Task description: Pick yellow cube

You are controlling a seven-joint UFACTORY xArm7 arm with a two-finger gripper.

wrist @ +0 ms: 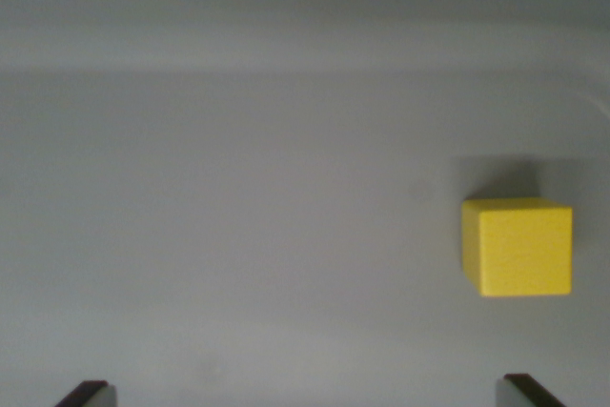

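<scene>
A yellow cube (519, 247) rests on a plain grey surface at the wrist view's right, a little below mid-height. Only the two dark fingertips (88, 394) of my gripper (305, 394) show, at the bottom edge, one near the left corner and one near the right. They stand wide apart with nothing between them, so the gripper is open. The cube lies above the right fingertip, apart from it and well off the gripper's centre line.
The grey surface (238, 235) fills nearly the whole view. A paler band (286, 45) runs across the top where the surface meets a back wall or edge. The cube casts a dark shadow behind it.
</scene>
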